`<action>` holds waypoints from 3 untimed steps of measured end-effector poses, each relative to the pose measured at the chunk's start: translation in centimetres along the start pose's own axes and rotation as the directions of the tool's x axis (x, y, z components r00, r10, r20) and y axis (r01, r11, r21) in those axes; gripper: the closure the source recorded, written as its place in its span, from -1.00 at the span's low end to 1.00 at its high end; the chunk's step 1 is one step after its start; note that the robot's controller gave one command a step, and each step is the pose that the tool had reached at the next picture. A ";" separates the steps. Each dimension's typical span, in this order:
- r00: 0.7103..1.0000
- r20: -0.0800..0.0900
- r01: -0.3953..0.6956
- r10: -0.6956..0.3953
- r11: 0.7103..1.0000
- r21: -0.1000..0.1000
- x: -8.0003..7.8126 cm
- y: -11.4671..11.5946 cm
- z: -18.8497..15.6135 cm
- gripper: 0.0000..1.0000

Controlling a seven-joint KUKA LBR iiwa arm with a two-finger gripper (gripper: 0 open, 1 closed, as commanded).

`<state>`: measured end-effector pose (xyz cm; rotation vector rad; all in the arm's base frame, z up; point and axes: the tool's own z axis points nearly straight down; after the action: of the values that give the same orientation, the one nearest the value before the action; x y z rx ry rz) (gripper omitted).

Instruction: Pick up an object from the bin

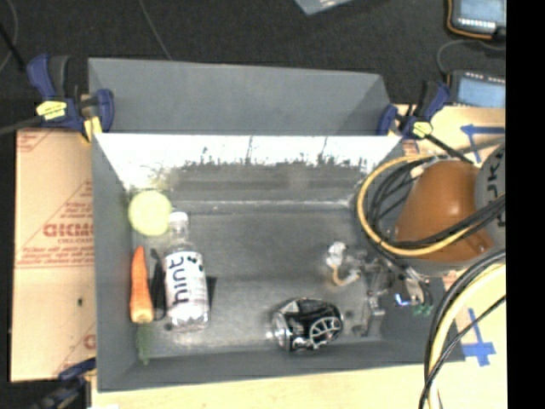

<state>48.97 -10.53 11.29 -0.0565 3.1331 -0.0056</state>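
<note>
Black-and-silver crumpled packet [306, 324] lies just beside the gripper [373, 303] in the grey metal bin [255, 245]; jaw state cannot be told.

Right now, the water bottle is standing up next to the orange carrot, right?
Not quite. The water bottle is lying down on its side, not standing up. It is next to the orange carrot, as the camera view shows.
</note>
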 end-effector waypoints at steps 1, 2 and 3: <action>1.000 -0.004 -0.023 0.023 1.000 -0.002 0.6 4.7 3.5 -1.00; 0.996 -0.001 0.091 -0.091 0.996 -0.002 -0.1 6.9 3.8 -1.00; 0.872 0.005 0.490 -0.490 0.872 0.003 -1.4 8.6 4.1 1.00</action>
<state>50.12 -1.94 7.12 -0.8464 3.0123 -0.0106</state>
